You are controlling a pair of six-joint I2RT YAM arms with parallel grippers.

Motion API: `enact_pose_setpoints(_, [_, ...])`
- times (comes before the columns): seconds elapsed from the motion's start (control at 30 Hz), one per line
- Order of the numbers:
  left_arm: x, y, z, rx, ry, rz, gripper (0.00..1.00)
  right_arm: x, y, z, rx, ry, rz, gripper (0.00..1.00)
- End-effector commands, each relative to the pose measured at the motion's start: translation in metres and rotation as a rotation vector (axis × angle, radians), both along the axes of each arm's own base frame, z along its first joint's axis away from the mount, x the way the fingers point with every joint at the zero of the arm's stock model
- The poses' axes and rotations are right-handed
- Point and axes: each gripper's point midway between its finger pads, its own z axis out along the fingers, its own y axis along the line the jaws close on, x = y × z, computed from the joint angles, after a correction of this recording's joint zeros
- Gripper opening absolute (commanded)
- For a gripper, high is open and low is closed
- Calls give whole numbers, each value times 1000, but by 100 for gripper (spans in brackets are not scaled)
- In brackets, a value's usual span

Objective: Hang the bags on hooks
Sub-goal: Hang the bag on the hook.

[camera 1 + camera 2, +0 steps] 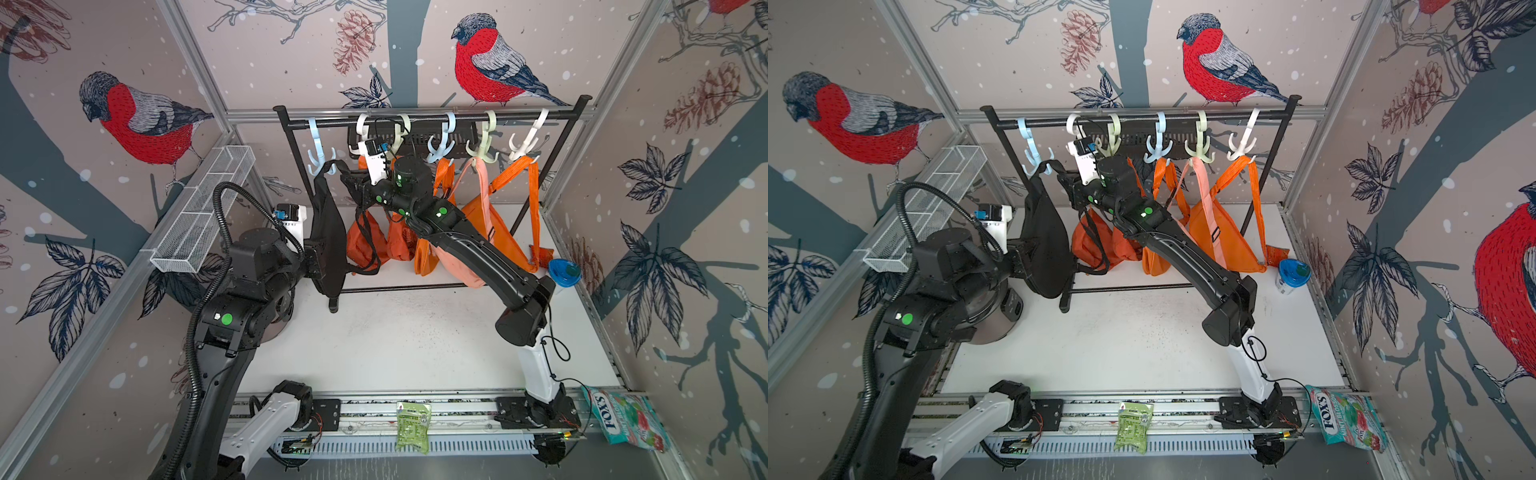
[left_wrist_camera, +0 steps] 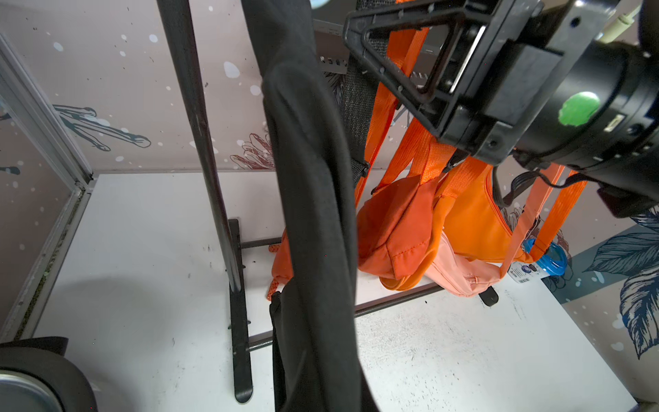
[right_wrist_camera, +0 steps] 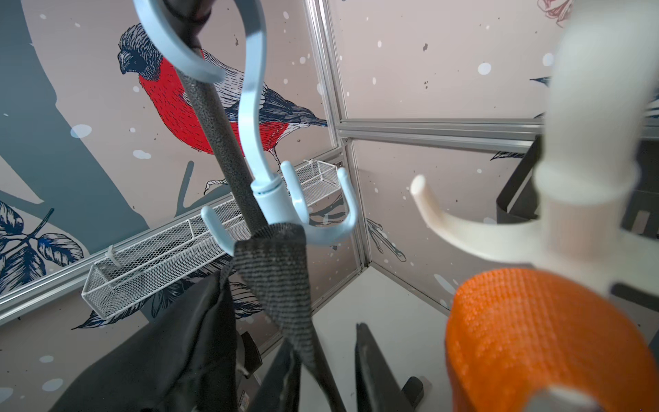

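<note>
Orange bags [image 1: 361,245] hang beside black bag [image 1: 328,237]; right arm [image 1: 478,249] crosses them.

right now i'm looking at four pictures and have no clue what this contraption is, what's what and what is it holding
It is a robot with two black arms, each ending in a two-fingered gripper. Two pictures look down on the whole booth; the other two come from cameras on the wrists. On the white table stands a rack of plastic hooks with orange bags and a pink bag hanging, and a blue-lidded bottle beside it. The left gripper is shut on the black bag. Its strap sits over a prong of the pale blue hook, and the right gripper, jaws apart, is next to that strap.
</note>
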Motion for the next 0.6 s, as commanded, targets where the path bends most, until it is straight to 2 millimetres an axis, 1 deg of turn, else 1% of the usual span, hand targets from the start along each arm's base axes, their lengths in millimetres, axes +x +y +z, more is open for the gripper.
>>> enact_pose_setpoints(0.0, [1,-4,11,-29,-45,-19,0,-5,-5,12,3,-33,-16,36])
enact_pose_setpoints(0.1, [-1,-3,8,-29,-44,-14,0,-5,-7,11,-5,-36,-31,46])
enact_pose_setpoints(0.3, [-6,-1,-9,-50,-24,0,0,-6,-9,10,-9,-37,-42,60])
enact_pose_setpoints(0.47, [-6,-5,-38,-74,34,-8,0,-16,-8,12,-27,-59,-51,68])
enact_pose_setpoints(0.57, [-5,-6,-54,-88,60,-8,0,-24,-10,15,-35,-76,-59,72])
